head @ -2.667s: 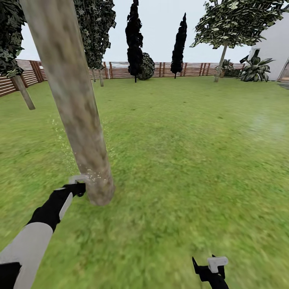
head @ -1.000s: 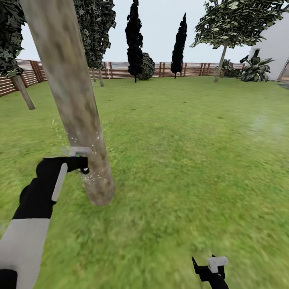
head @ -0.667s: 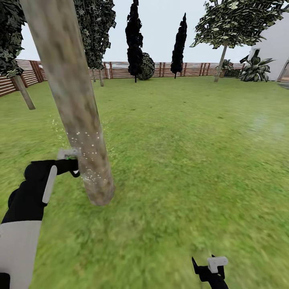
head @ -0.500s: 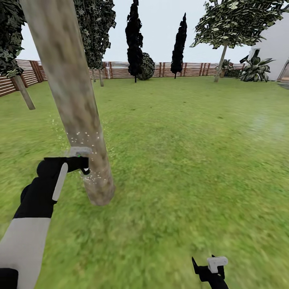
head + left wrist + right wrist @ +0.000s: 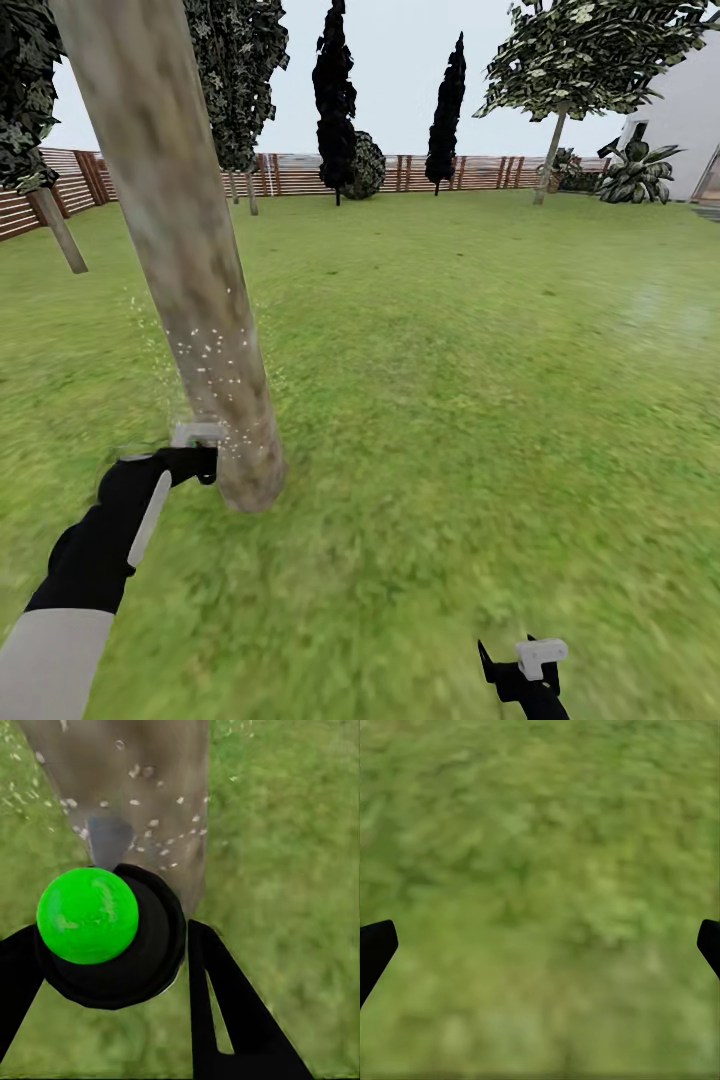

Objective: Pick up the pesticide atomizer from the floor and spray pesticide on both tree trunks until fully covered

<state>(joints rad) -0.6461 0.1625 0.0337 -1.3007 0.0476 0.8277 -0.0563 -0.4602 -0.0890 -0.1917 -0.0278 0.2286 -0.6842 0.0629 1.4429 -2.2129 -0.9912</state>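
Gripping the small dark pesticide atomizer [image 5: 109, 937], the left hand [image 5: 195, 462] is now lowered beside the thick grey-brown tree trunk [image 5: 190, 270]; more whitish specks [image 5: 215, 355] are seen there, so covering is judged unfinished. The right hand [image 5: 540, 945] is held open.

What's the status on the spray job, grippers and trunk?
Left gripper shut on atomizer, nozzle aimed at tree trunk low, near its base. Right gripper open over grass, idle. Pesticide specks on lower trunk only. Nothing in the way.
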